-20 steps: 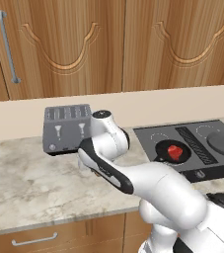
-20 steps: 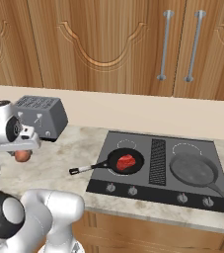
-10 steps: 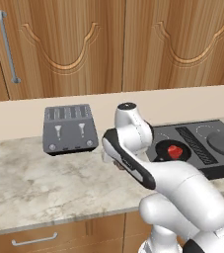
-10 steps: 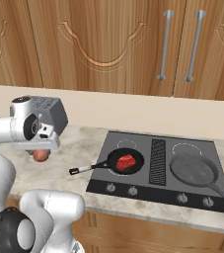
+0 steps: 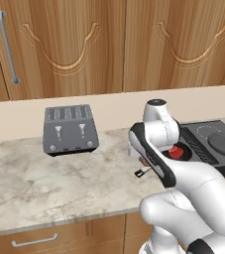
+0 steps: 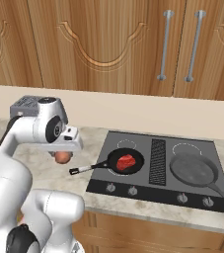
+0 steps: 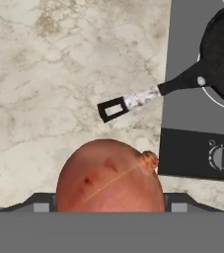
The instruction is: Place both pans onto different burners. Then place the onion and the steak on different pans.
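Two pans sit on one cooktop: a black pan with a long handle and a grey pan. One steak and one onion are counted, with one toaster, white burner rings and four knobs along the front panel.

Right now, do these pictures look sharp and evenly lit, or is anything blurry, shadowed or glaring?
Right base view: sharp, flat even light, no glare, with soft shadows under the black pan and grey pan. Left base view: equally crisp, with a faint shadow beneath the toaster. Hand view: the onion looms large and close but stays sharp, as does the marbled counter.
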